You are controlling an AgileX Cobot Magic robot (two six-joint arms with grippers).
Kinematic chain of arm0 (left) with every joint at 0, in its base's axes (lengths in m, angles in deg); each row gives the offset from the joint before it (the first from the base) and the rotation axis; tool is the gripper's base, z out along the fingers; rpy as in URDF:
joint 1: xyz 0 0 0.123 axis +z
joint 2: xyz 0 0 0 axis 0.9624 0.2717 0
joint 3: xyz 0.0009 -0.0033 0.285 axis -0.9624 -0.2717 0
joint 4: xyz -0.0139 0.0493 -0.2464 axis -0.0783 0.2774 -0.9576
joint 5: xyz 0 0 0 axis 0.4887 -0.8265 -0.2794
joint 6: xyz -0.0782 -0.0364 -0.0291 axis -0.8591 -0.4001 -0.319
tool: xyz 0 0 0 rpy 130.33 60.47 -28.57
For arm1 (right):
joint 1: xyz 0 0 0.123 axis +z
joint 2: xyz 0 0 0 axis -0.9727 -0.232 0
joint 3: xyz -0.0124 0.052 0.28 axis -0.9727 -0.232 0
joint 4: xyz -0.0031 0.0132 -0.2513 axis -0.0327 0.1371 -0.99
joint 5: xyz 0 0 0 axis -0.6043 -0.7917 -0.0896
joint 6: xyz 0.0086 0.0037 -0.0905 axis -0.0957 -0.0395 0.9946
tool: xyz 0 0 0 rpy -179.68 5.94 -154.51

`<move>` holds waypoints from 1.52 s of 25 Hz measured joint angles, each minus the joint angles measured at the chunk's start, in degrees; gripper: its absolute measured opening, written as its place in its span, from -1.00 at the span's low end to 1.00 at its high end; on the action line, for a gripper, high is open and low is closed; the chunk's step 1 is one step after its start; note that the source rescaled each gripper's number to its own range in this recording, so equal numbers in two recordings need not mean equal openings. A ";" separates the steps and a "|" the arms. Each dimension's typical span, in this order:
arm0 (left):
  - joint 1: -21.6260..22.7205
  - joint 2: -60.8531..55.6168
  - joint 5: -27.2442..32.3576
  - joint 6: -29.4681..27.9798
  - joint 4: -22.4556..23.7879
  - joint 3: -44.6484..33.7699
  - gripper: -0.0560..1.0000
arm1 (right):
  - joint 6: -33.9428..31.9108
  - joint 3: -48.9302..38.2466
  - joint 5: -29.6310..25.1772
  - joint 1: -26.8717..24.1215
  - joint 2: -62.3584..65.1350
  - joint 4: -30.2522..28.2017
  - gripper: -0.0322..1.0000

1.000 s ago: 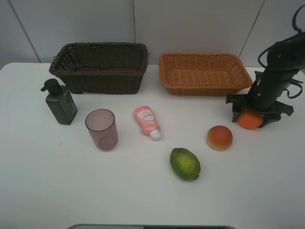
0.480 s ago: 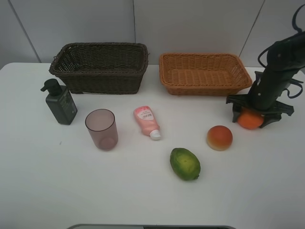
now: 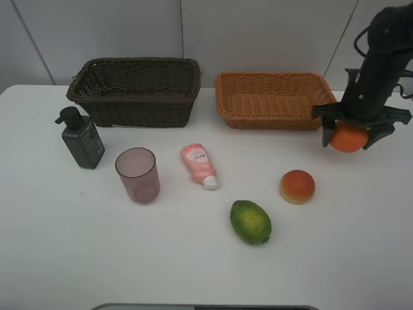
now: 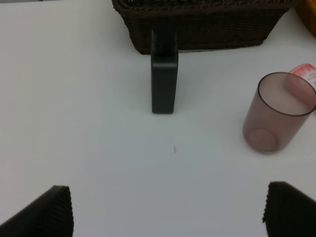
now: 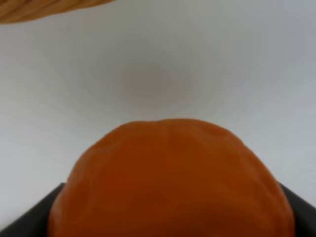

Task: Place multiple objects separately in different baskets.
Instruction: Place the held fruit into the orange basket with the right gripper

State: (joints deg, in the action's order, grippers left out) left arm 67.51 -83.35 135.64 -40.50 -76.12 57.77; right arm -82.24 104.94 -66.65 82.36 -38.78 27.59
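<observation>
My right gripper is shut on the orange and holds it above the table, just right of the light orange-tan basket. The orange fills the lower middle of the right wrist view. The dark brown basket stands at the back left. The dark green pump bottle, mauve cup, pink tube, peach-like fruit and green bumpy fruit lie on the table. My left gripper is open above the table, near the bottle and cup.
The white table carries everything. A white wall stands right behind the baskets. The rim of the tan basket shows at the edge of the right wrist view.
My right gripper has lifted the orange off the table and moved it up and slightly right, toward the tan basket's right end. Nothing else has moved.
</observation>
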 joint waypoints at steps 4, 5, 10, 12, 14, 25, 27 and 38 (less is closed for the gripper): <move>0.00 0.00 0.00 0.00 0.00 0.00 0.99 | 1.59 4.15 -3.83 3.18 0.00 -0.06 -0.18; 0.00 0.00 0.00 0.00 0.00 0.00 0.99 | 1.97 5.31 -4.31 4.06 0.00 -0.06 -0.18; 0.00 0.00 0.00 0.00 0.00 0.00 0.99 | 3.46 11.51 -5.86 7.84 -0.06 -0.06 -0.18; 0.00 0.00 0.00 0.00 0.00 0.00 0.99 | 3.46 14.66 -6.22 9.05 -0.51 -0.06 -0.18; 0.00 0.00 0.00 0.00 0.00 0.00 0.99 | 3.46 17.61 -6.58 9.69 -1.36 0.00 -0.18; 0.00 0.00 0.00 0.00 0.00 0.00 0.99 | 4.75 32.07 -3.92 9.69 -12.60 -0.06 -0.18; 0.00 0.00 0.00 0.00 0.00 0.00 0.99 | 4.75 33.22 -2.01 9.11 -14.74 -0.01 -0.18; 0.00 0.00 0.00 0.00 0.00 0.00 0.99 | 4.75 33.81 9.32 7.26 -21.67 -0.14 -0.18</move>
State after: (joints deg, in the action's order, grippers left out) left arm 67.51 -83.35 135.64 -40.50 -76.12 57.77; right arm -77.50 138.75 -57.34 89.62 -60.45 27.45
